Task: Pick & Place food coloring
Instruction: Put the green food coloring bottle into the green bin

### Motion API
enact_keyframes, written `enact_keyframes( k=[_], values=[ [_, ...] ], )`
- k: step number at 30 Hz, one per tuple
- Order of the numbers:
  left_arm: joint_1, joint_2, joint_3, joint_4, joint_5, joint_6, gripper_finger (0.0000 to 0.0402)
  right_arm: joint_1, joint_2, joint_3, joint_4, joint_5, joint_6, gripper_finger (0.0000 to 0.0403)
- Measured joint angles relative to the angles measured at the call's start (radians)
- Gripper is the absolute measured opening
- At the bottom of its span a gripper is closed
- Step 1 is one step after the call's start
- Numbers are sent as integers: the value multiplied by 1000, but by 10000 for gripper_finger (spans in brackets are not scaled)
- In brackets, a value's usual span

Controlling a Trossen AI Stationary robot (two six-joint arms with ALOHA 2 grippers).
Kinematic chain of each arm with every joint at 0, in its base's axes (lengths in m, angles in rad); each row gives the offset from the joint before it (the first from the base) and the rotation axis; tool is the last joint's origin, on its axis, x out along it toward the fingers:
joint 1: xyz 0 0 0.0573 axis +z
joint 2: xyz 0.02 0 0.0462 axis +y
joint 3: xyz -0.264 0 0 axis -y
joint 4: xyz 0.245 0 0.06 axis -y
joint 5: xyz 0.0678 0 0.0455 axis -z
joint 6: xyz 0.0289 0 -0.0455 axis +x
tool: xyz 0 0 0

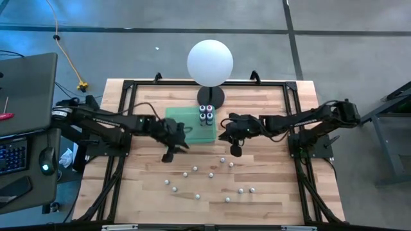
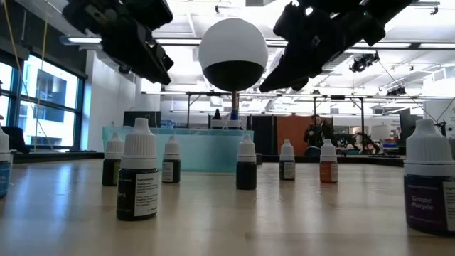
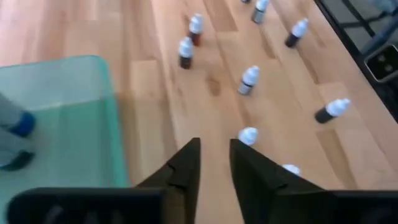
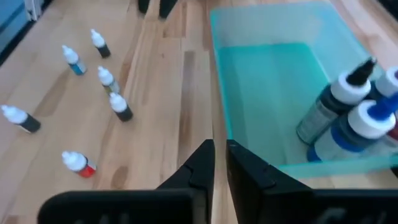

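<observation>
Several tiny food coloring bottles (image 1: 210,174) with white tops stand or lie scattered on the wooden table; they also show in the low view (image 2: 138,178) and in both wrist views (image 3: 249,79) (image 4: 118,106). My left gripper (image 1: 169,156) (image 3: 215,146) hovers above the table beside the near left corner of the green tray (image 1: 180,119), slightly open and empty. My right gripper (image 1: 236,152) (image 4: 220,146) hovers just right of the tray, shut and empty. Both hang clear above the bottles in the low view.
The translucent green tray (image 4: 267,87) holds four larger bottles (image 1: 207,115) (image 4: 348,106) in its far right corner. A white globe lamp (image 1: 209,62) (image 2: 233,53) stands behind the tray. A black frame (image 1: 128,90) rims the table. A laptop and mouse sit off the table's left.
</observation>
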Motion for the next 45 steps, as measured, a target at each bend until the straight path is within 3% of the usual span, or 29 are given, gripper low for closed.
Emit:
enact_keyframes(
  k=[7,18,24,34,45],
  values=[
    [-113,96,1,73,-56,-96,145,59,0,0,78,2,34,46],
    [-201,285,0,269,-92,-109,147,136,0,0,100,4,139,35],
    [-205,348,2,308,-118,-118,147,186,0,0,102,8,159,36],
    [-205,418,0,349,-116,-140,147,243,0,0,100,155,158,24],
    [-205,435,0,392,-121,-139,147,254,0,0,100,166,158,24]
  ],
)
